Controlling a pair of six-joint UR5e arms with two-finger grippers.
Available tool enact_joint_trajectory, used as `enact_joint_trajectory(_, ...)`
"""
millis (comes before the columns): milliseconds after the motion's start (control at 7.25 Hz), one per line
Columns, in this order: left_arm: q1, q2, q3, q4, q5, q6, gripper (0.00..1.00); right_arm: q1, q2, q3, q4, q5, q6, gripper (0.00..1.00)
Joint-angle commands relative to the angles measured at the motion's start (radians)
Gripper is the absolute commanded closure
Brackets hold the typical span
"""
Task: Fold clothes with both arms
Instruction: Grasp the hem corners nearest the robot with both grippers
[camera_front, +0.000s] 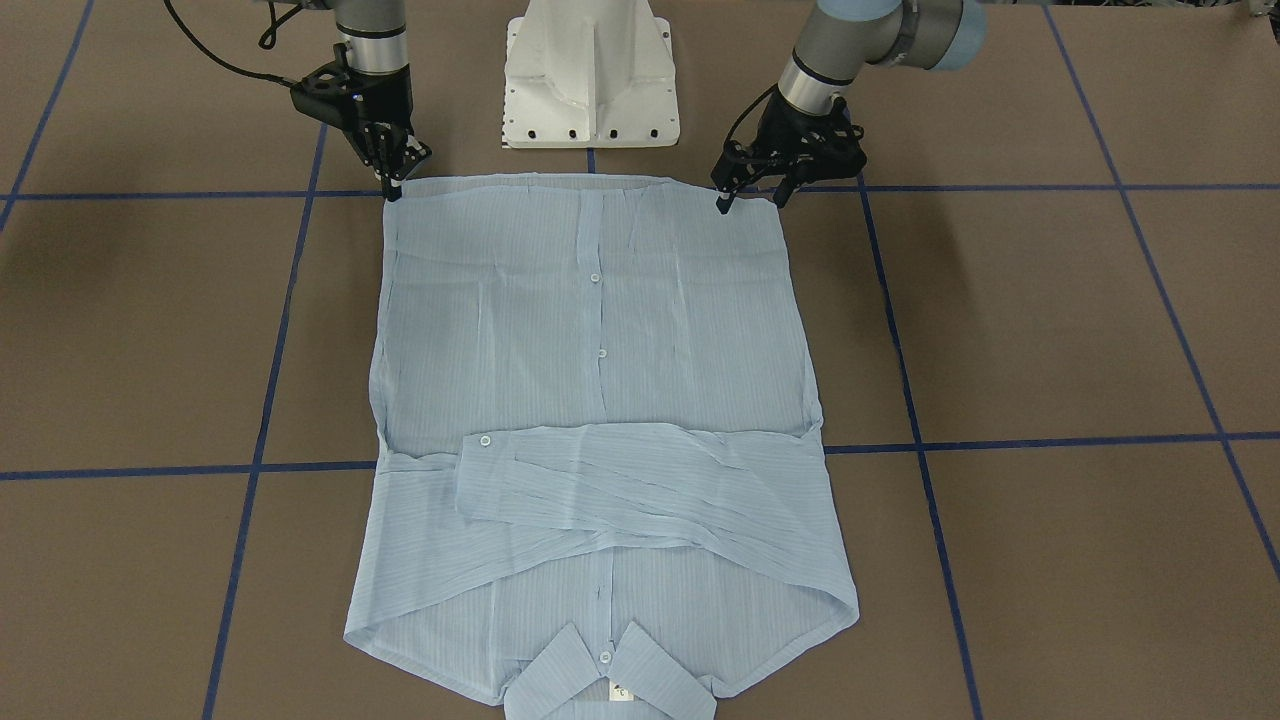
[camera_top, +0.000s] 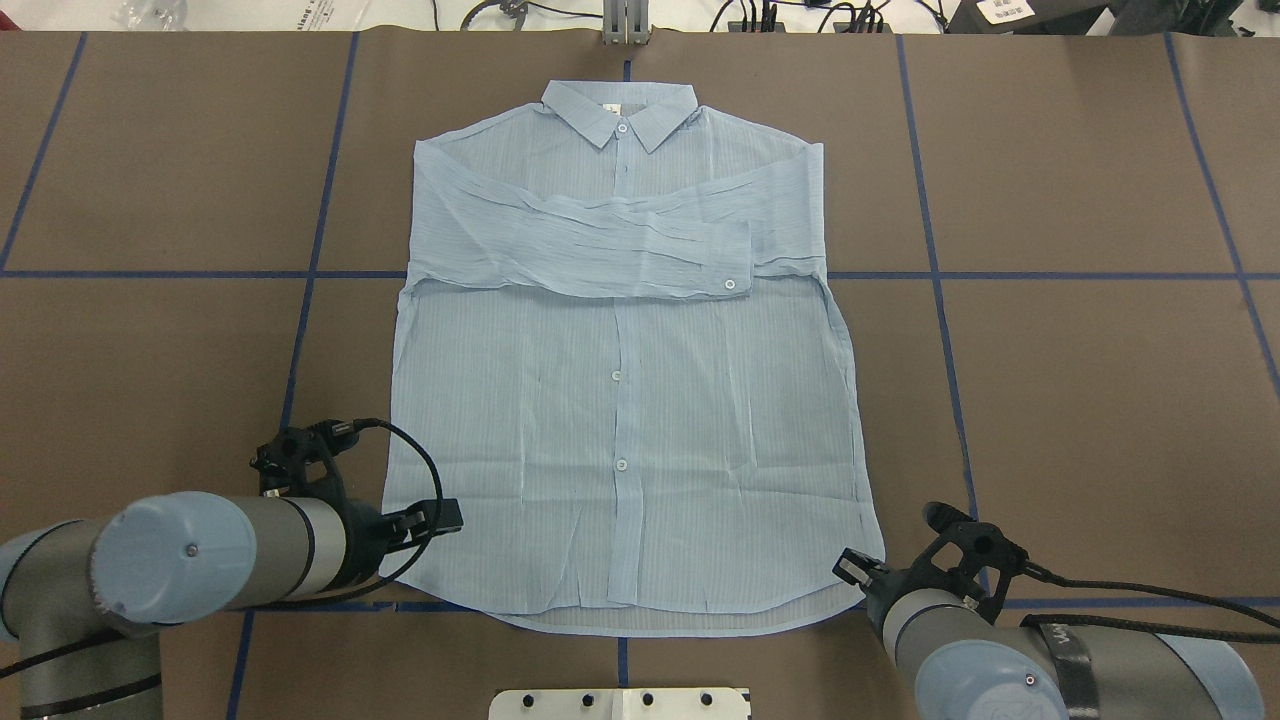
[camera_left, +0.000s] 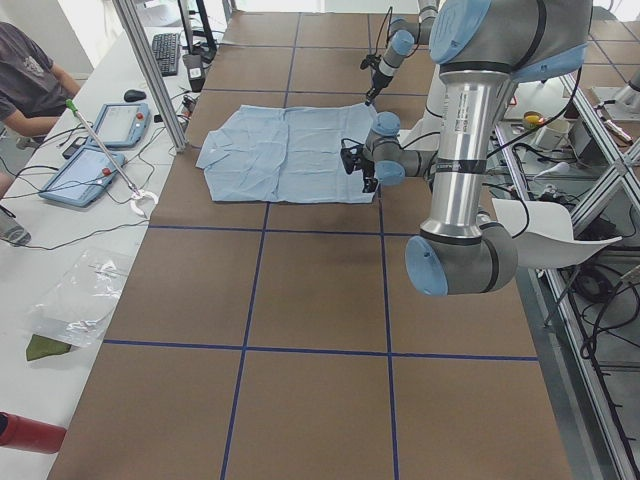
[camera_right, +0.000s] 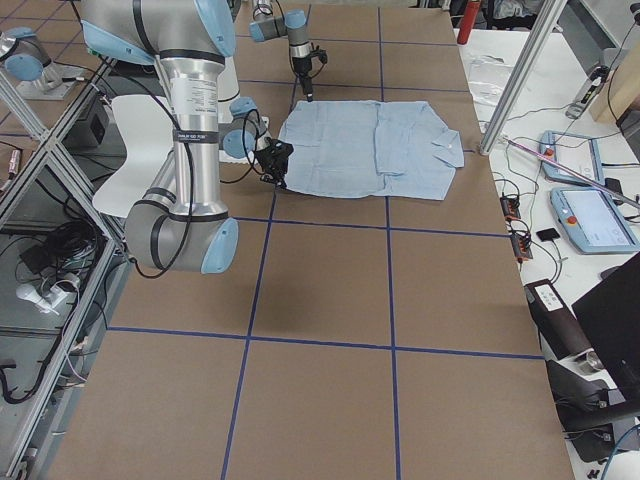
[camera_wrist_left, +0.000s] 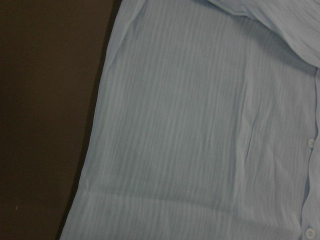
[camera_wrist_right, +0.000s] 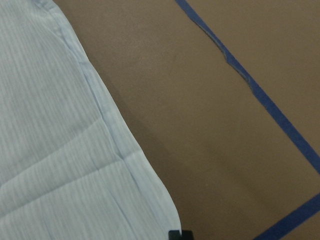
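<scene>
A light blue shirt (camera_top: 620, 400) lies flat on the brown counter (camera_top: 1080, 400), collar at the far edge and sleeves folded across the chest, with the left hand (camera_top: 425, 522) at its near left hem corner and the right hand (camera_top: 862, 578) at its near right corner.

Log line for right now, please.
shirt: flat, sleeves folded in | left end effector: open, hem corner | right end effector: other hem corner, closed
</scene>
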Motion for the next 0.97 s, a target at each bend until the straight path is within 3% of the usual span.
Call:
enact_joint_trajectory(0,0.06,0.004,-0.007,0.057,0.04,-0.034,0.05,0.001,0.001,0.002,0.0,0.01,0.0,1.0)
enact_joint_trajectory(828,0.058,0.024,0.015,0.061,0.046,-0.034,0.29,0.001,0.001,0.002,0.0,0.009,0.0,1.0)
